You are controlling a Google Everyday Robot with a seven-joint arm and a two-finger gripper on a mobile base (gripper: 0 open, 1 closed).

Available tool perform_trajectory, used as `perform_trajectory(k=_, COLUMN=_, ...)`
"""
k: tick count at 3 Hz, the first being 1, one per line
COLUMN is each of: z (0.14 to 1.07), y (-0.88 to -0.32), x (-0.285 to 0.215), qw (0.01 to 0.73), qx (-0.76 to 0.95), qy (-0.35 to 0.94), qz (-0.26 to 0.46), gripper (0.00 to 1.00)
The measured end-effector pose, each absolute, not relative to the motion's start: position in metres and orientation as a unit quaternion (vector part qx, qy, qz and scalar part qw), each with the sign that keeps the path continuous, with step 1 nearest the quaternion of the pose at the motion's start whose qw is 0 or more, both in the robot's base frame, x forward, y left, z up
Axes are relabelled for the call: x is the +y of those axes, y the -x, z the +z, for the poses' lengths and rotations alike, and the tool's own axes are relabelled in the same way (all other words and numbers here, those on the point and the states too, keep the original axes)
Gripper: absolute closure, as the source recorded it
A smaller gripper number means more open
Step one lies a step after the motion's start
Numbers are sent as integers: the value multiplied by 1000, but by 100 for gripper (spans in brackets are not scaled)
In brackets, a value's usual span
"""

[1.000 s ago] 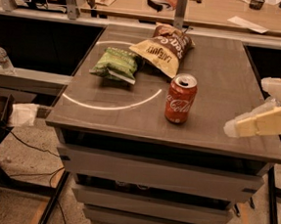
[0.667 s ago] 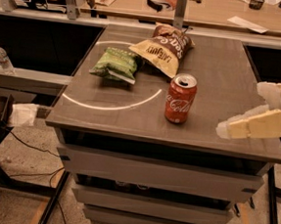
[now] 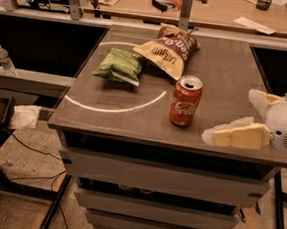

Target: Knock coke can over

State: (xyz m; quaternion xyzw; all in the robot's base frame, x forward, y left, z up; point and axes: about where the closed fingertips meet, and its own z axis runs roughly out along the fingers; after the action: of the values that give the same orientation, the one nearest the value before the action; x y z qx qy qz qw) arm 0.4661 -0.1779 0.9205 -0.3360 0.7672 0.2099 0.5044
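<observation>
The red coke can [image 3: 186,101] stands upright on the grey table [image 3: 133,120], right of centre near the front edge. My gripper [image 3: 233,117] comes in from the right edge of the camera view, at about the can's height. Its jaws are open and empty. The lower yellowish finger [image 3: 237,136] points left and ends a short way right of the can's base, not touching it. The upper finger [image 3: 264,98] sits farther back.
A green chip bag [image 3: 120,66] lies left of the can and a yellow-brown chip bag [image 3: 167,50] lies behind it. A white arc [image 3: 114,108] is marked on the tabletop. A wooden bench [image 3: 213,7] runs behind the table. A water bottle [image 3: 4,59] stands at far left.
My gripper has moved left and slightly lower toward the can. The can and both bags have not moved.
</observation>
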Motion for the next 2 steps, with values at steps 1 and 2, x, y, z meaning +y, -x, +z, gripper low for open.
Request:
perform_trajectory(k=1, z=911, y=-477, x=-169, qw=520, qx=751, qy=346, qz=214, gripper=0)
perform_trajectory(k=2, z=897, y=-488, x=-158, qw=527, qx=744, qy=344, qz=227, gripper=0)
